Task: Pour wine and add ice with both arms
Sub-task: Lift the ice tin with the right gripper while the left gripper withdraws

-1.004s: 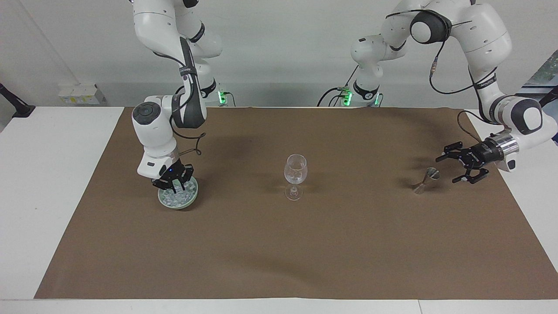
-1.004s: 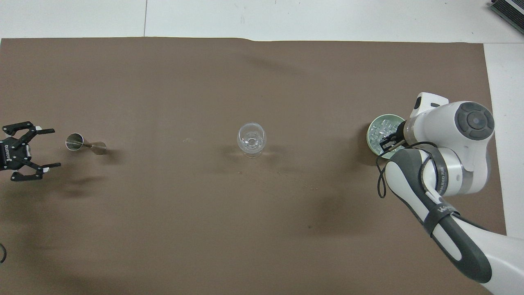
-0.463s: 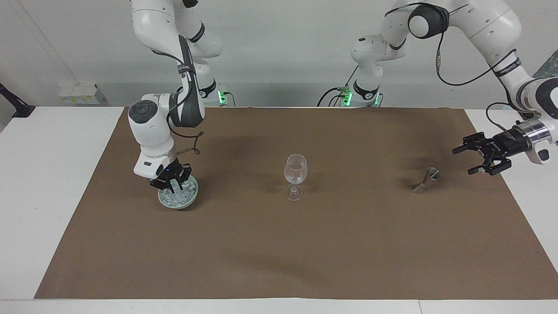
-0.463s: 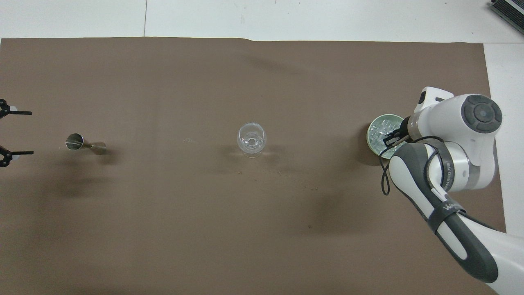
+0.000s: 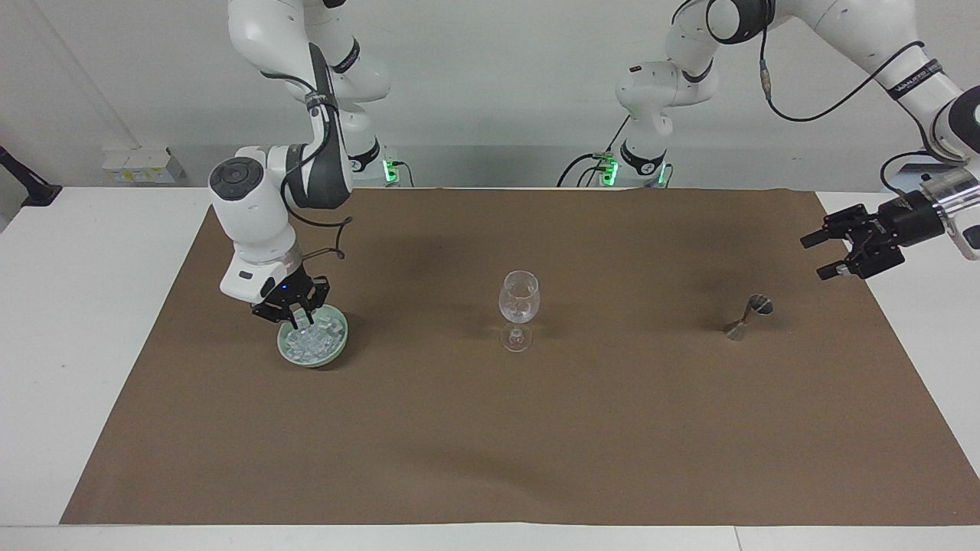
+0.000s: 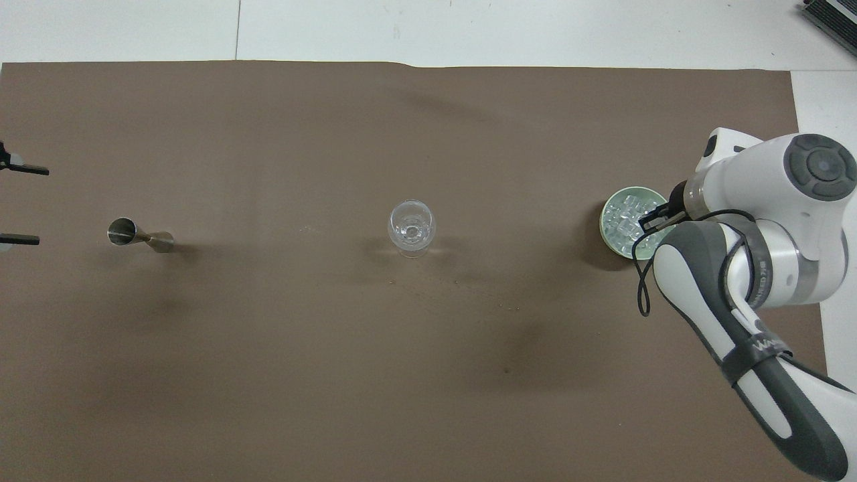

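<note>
Brown mat (image 5: 536,444) over a white desk (image 5: 76,306), plain pale wall at the robots' end. Findings run from the right arm's end of the desk to the left arm's end.

1. Right gripper (image 5: 295,320): it hangs just above the pale green bowl (image 5: 341,348), pointing down, with its fingers clenched. You cannot tell from either view whether a chunk is pinched between them.
2. Bowl contents: the ice (image 5: 310,344), a heap of small clear chunks that fills most of the bowl. The bowl sits on the mat at the right arm's end.
3. Stemmed glass (image 5: 519,298): upright at the middle of the mat, well apart from the bowl. What it holds cannot be made out.
4. Steel jigger (image 5: 749,315): it appears to lie on its side, long axis along the length of the desk, open mouth toward the left arm's end. No liquid is visible in it.
5. Left gripper (image 5: 813,258): in the air over the mat's edge at the left arm's end, fingers spread wide and holding nothing. It is near the jigger but clear of it. This arm is rising.

Assessment: the ice step is in hand. Your coming move turns on one relation. From the right fingers, the glass lies toward the left arm's end, level with the bowl. The right arm is the nearer one. Carry across and release over the rim.
</note>
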